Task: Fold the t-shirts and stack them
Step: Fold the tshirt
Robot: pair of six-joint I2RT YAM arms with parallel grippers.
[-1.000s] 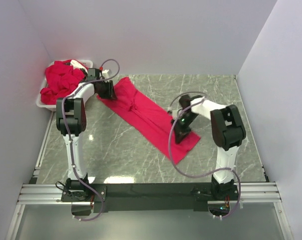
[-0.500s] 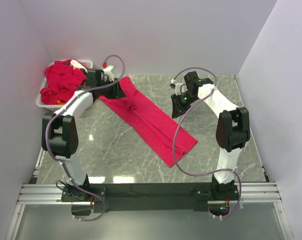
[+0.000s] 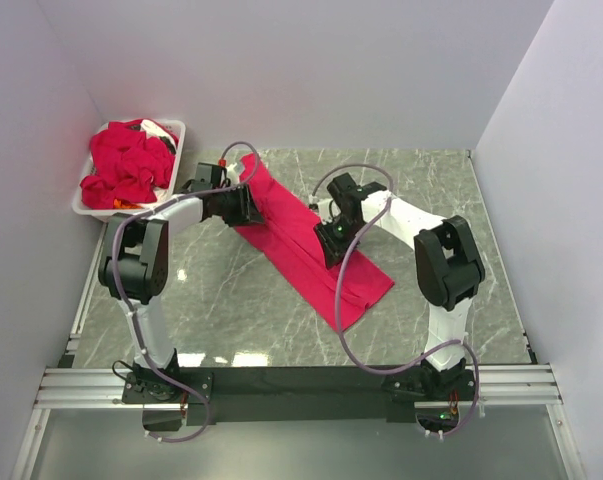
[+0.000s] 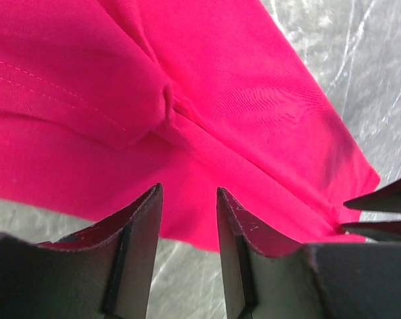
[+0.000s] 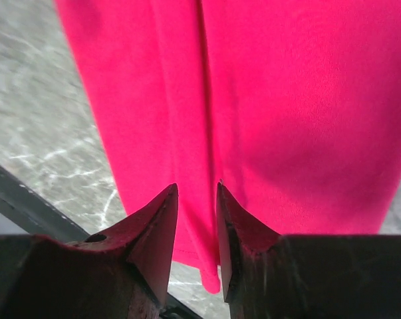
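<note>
One t-shirt [image 3: 286, 240] lies on the table [image 3: 211, 290] as a long, narrow crimson strip. It runs diagonally from the far left-centre toward the near right.

The overhead view alone shows the whole strip and both arms bent in over it. The left gripper [image 3: 246, 205] is at the strip's far end and the right gripper [image 3: 331, 245] is at its middle, on the right-hand edge. That view does not show how the jaws stand.

The left wrist view shows the t-shirt [image 4: 253, 100] with a sleeve folded in and a small bunched knot of cloth at the seam. The left gripper [image 4: 188, 193] hangs just over the cloth's edge. Its jaws are a narrow gap apart, with flat fabric showing through and nothing pinched.

In the right wrist view a lengthwise fold line in the t-shirt [image 5: 286, 100] runs straight into the right gripper [image 5: 197, 188]. These jaws are also narrowly parted, with no cloth caught between them.

At the far left corner a white bin [image 3: 180, 140] holds a crumpled heap of t-shirts [image 3: 129, 165], seen from overhead only.
</note>
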